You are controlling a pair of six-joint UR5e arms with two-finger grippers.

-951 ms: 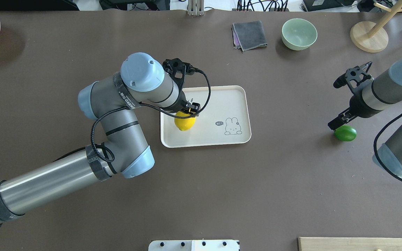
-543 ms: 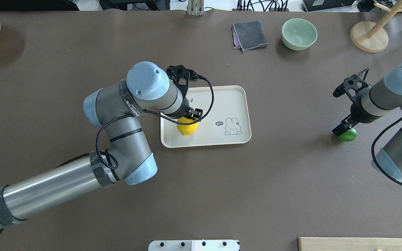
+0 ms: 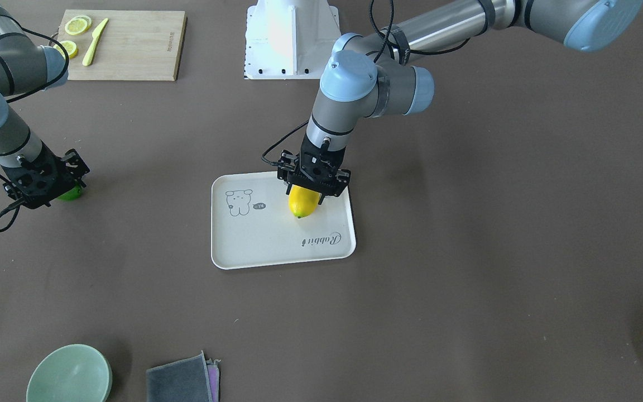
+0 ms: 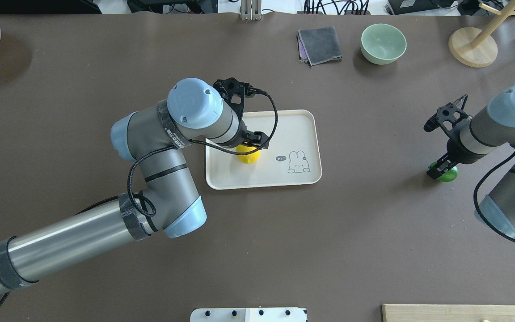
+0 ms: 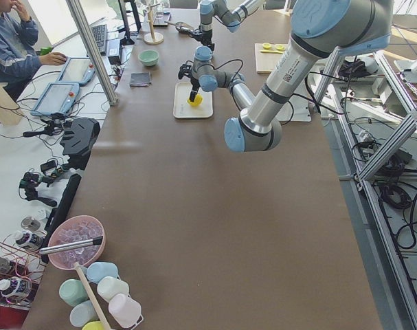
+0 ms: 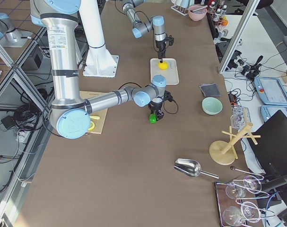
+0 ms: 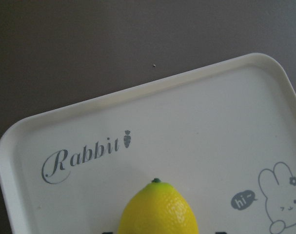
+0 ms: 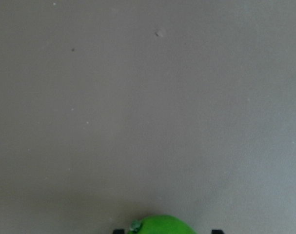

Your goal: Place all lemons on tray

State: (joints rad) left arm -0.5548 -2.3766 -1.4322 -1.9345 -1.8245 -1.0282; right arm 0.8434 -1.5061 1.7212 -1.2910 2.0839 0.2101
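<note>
Brown table: tray mid-table, yellow lemon inside rim; green lemon apart.

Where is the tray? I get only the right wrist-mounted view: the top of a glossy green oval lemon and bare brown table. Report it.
Observer: The flat off-white rectangular tray lies mid-table, to the robot's left of the glossy green oval lemon, apart from it.
Operator: Report the left arm.
Observer: The left gripper grips the bright yellow oval lemon, tip down, over that tray.
Operator: Say whether my lemon is lifted.
Observer: No; in the exterior right view it rests on the brown table, the right gripper down around it.
</note>
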